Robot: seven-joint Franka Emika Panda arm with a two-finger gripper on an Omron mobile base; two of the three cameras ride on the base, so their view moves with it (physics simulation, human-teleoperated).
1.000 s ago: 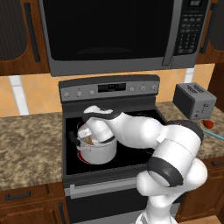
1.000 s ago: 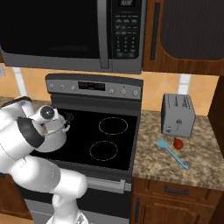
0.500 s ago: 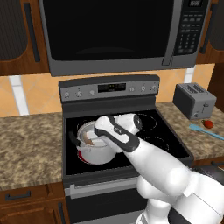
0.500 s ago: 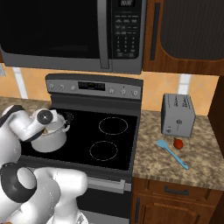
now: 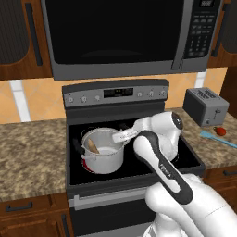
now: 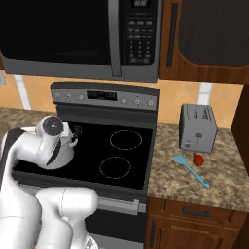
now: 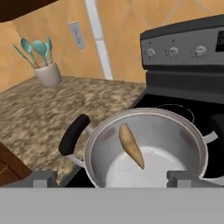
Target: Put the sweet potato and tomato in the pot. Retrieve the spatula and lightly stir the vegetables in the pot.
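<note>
The steel pot [image 5: 104, 162] stands on the stove's front left burner, and the tan sweet potato [image 5: 92, 146] leans inside it. My gripper [image 5: 116, 137] hovers just over the pot's right rim, open and holding nothing. In the hand view the fingertips [image 7: 43, 178] stand wide apart above the pot [image 7: 144, 113], with the sweet potato [image 7: 131, 147] below them. On the right counter, in front of the toaster, lie the red tomato [image 5: 221, 131] and the blue spatula [image 5: 216, 138]. The right base view shows the tomato [image 6: 198, 159] and spatula [image 6: 192, 171] too, while my arm covers much of the pot [image 6: 67, 154].
A silver toaster [image 5: 206, 106] stands at the back of the right counter. The microwave [image 5: 120, 37] hangs low over the stove. A cup of teal utensils [image 7: 47, 73] sits at the back of the left counter. The right burners [image 6: 125, 139] are bare.
My arm has swung round, its elbow moving away from the stove. The hand has drawn back from over the pot's middle to its right rim. The sweet potato stays in the pot.
</note>
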